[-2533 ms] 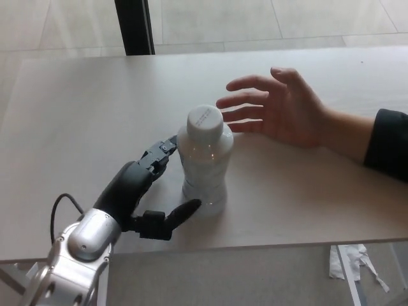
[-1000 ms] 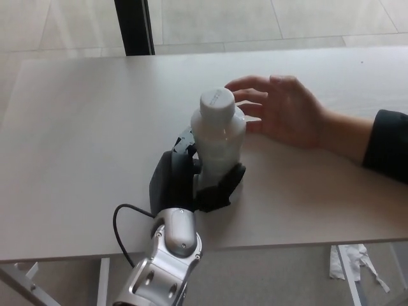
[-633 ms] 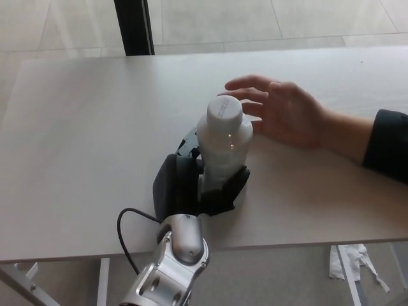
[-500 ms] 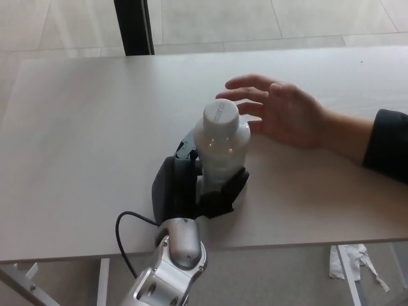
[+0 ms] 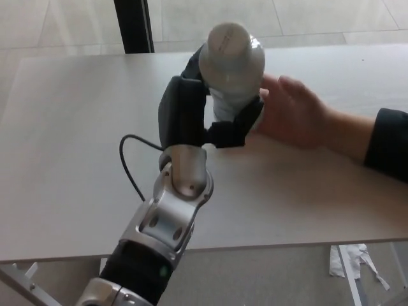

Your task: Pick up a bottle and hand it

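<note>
Above the pale table, lifted clear of its surface, the robot's left hand holds a white plastic bottle, the black fingers and thumb wrapped tight round the lower body. The bottle tips toward the camera, so the round white cap and the shoulders fill most of what shows; its base is hidden behind the hand, and whatever is printed on the cap is too faint to read. One dark finger crosses the front of the bottle on the right, while the broad back of the hand covers its left side. Below the hand, the silver wrist and forearm run down to the lower left, where the arm is cut off by the frame's bottom edge; a thin black cable loops out beside the wrist. Just behind and to the right of the bottle, a person's hand lies low over the table, its fingertips hidden behind the bottle and the robot's fingers, so it is unclear whether it touches the bottle. The person's dark sleeve is cropped by the right edge. The right hand does not appear. Under the table's near edge, some white scraps lie on the floor, partly cut off.
</note>
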Controlling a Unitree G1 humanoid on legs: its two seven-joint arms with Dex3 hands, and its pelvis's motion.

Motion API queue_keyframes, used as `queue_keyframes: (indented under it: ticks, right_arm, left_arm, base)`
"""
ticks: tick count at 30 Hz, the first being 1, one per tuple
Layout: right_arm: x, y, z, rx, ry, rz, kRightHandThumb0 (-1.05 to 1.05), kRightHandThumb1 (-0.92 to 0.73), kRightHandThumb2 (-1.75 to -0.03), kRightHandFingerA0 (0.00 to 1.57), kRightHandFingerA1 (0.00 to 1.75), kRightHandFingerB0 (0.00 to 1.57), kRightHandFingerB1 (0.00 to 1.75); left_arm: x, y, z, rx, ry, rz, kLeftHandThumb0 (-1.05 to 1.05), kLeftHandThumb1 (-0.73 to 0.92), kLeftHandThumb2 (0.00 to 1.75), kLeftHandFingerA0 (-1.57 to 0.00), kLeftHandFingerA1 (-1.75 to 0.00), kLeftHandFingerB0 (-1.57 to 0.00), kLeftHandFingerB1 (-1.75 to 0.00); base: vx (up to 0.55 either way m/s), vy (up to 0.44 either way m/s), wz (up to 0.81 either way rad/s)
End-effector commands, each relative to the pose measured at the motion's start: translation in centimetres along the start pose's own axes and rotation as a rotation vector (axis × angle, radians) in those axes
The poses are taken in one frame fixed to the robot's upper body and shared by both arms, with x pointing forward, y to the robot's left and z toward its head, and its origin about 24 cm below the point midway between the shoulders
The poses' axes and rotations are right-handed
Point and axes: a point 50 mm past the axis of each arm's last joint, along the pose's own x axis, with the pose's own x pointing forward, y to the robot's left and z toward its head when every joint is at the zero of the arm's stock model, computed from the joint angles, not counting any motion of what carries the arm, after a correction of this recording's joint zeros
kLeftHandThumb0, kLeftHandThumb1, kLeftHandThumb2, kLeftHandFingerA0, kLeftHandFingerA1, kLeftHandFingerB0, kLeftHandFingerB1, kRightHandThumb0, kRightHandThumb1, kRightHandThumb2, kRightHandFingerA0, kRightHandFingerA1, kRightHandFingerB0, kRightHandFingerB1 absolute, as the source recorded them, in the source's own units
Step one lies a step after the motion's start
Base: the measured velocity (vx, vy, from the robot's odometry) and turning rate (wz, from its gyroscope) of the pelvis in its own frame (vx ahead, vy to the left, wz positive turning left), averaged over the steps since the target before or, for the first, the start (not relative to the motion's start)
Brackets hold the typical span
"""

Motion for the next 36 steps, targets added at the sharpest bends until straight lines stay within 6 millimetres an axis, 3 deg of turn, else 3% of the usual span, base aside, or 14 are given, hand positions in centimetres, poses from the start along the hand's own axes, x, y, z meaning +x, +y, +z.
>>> queue_keyframes:
  ticks: [1, 15, 16, 17, 18, 20, 22, 25, 27, 29, 31, 32, 33, 36]
  right_arm:
    - [0.3, 0.2, 0.6, -0.006, -0.023, 0.009, -0.69, -0.60, -0.61, 0.56, 0.80, 0.36, 0.63]
    - [0.7, 1.4, 1.2, -0.021, -0.037, 0.032, -0.68, -0.59, -0.61, 0.59, 0.81, 0.40, 0.64]
    - [0.8, 1.6, 1.3, -0.028, -0.050, 0.039, -0.68, -0.43, -0.94, 0.58, 0.80, 0.37, 0.65]
    - [0.9, 1.7, 1.3, -0.039, -0.046, 0.034, -0.67, -0.59, -0.62, 0.54, 0.80, 0.37, 0.63]
    - [0.9, 1.8, 1.3, -0.030, -0.050, 0.039, -0.66, -0.58, -0.63, 0.53, 0.81, 0.38, 0.64]
    - [1.0, 2.0, 1.4, -0.026, -0.053, 0.039, -0.65, -0.43, -0.92, 0.51, 0.78, 0.39, 0.66]
    - [0.9, 2.3, 1.4, -0.031, -0.048, 0.048, -0.65, -0.60, -0.62, 0.51, 0.82, 0.40, 0.65]
    - [0.9, 2.6, 1.4, -0.025, -0.046, 0.058, -0.65, -0.59, -0.62, 0.52, 0.81, 0.41, 0.65]
    - [0.9, 2.6, 1.4, -0.037, -0.049, 0.060, -0.65, -0.44, -0.92, 0.52, 0.78, 0.39, 0.66]
    - [1.0, 2.6, 1.3, -0.023, -0.039, 0.061, -0.63, -0.59, -0.62, 0.50, 0.79, 0.39, 0.63]
    - [1.1, 2.6, 1.3, -0.014, -0.045, 0.065, -0.63, -0.43, -0.90, 0.50, 0.77, 0.38, 0.65]
    - [1.1, 2.7, 1.4, -0.020, -0.049, 0.067, -0.64, -0.58, -0.61, 0.53, 0.80, 0.39, 0.62]
    - [1.1, 2.7, 1.4, -0.019, -0.044, 0.064, -0.64, -0.58, -0.61, 0.54, 0.79, 0.41, 0.63]
    - [1.3, 2.7, 1.4, -0.014, -0.051, 0.070, -0.64, -0.58, -0.61, 0.54, 0.78, 0.40, 0.62]
  left_arm:
    - [3.3, -0.7, 2.9, 0.063, -0.013, -0.061, -0.04, 0.41, 1.32, -0.98, -1.59, -0.90, -1.45]
    - [2.5, -4.6, -0.5, 0.232, 0.178, -0.198, -0.10, 0.65, 0.92, -0.82, -1.74, -0.74, -1.52]
    - [2.4, -4.7, -0.7, 0.242, 0.188, -0.200, -0.13, 0.68, 0.89, -0.83, -1.73, -0.73, -1.52]
    - [2.4, -4.8, -0.8, 0.255, 0.208, -0.202, -0.15, 0.70, 0.81, -0.81, -1.74, -0.71, -1.53]
    - [2.3, -4.9, -0.9, 0.259, 0.218, -0.204, -0.16, 0.73, 0.78, -0.80, -1.75, -0.70, -1.53]
    - [1.9, -5.6, -1.1, 0.283, 0.239, -0.221, -0.14, 0.72, 0.66, -0.89, -1.64, -0.79, -1.19]
    - [1.7, -5.6, -1.4, 0.291, 0.239, -0.220, -0.17, 0.75, 0.66, -0.86, -1.67, -0.75, -1.26]
    - [1.1, -6.3, -1.8, 0.288, 0.253, -0.249, -0.13, 0.74, 0.72, -0.86, -1.63, -0.76, -1.26]
    - [0.6, -7.1, -1.6, 0.266, 0.289, -0.266, -0.16, 0.76, 0.76, -0.85, -1.54, -0.76, -1.29]
    - [0.7, -7.9, -0.7, 0.257, 0.285, -0.288, -0.15, 0.77, 0.73, -0.88, -1.20, -0.80, -0.98]
    - [0.8, -8.0, -0.4, 0.264, 0.276, -0.293, -0.14, 0.78, 0.72, -0.83, -1.27, -0.79, -0.94]
    - [1.0, -8.2, 0.0, 0.266, 0.268, -0.296, -0.16, 0.79, 0.69, -0.77, -1.23, -0.74, -0.85]
    - [1.1, -8.4, 0.4, 0.259, 0.255, -0.295, -0.16, 0.79, 0.68, -0.72, -1.54, -0.70, -1.09]
    - [1.2, -8.6, 0.9, 0.291, 0.220, -0.295, -0.16, 0.80, 0.64, -0.73, -1.66, -0.64, -1.34]
  base:
    - [0.00, 0.000, 0.00]
    - [0.00, 0.000, 0.00]
    - [0.00, 0.000, 0.00]
    - [0.00, 0.000, 0.00]
    - [0.00, 0.000, 0.00]
    - [0.00, 0.000, 0.00]
    - [0.00, 0.000, 0.00]
    - [0.00, 0.000, 0.00]
    - [0.00, 0.000, 0.00]
    - [0.00, 0.000, 0.00]
    - [0.00, 0.000, 0.00]
    - [0.00, 0.000, 0.00]
    - [0.00, 0.000, 0.00]
    - [0.00, 0.000, 0.00]
